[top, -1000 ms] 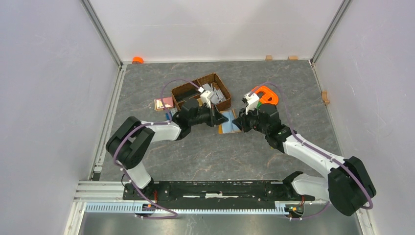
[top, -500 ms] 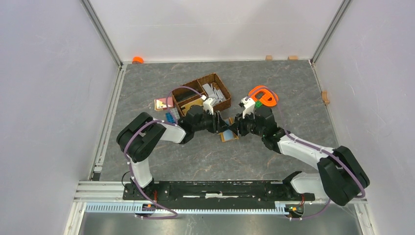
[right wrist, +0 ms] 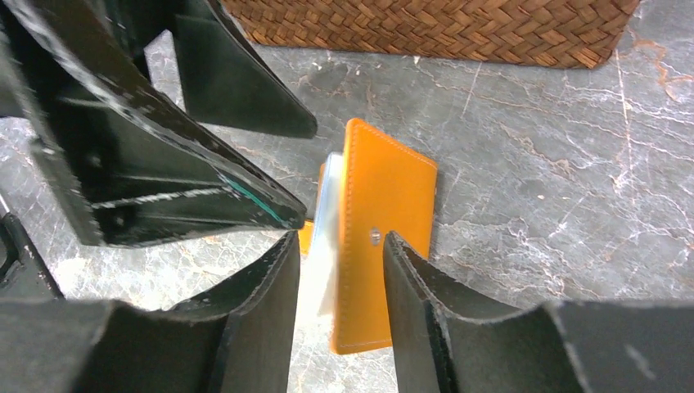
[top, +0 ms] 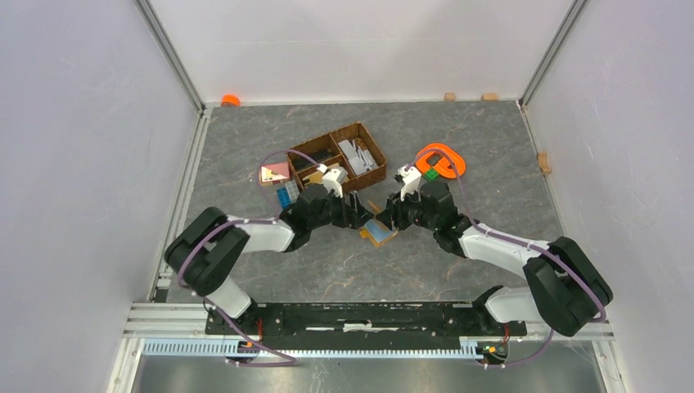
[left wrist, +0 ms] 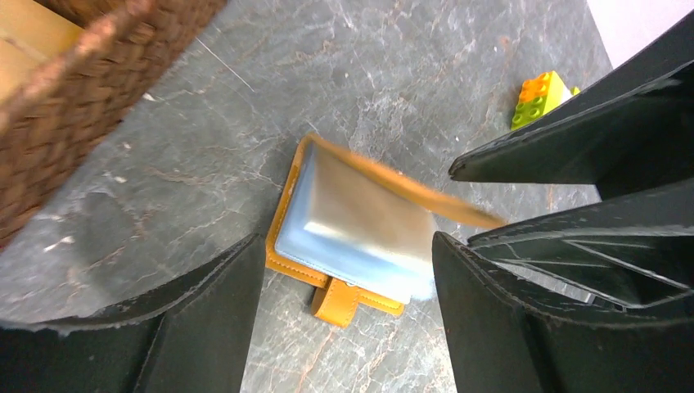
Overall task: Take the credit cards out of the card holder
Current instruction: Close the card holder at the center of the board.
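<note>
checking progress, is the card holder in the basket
No, the card holder lies on the table outside the basket.

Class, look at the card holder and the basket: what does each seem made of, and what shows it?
Card holder: probably leather or faux leather, matte mustard-orange, stitched edges. Basket: brown woven wicker or similar fibre, visible plaited strands.

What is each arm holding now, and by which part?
Nothing, apparently: the left gripper and right gripper are both open, and the card holder lies half open on the table.
</note>
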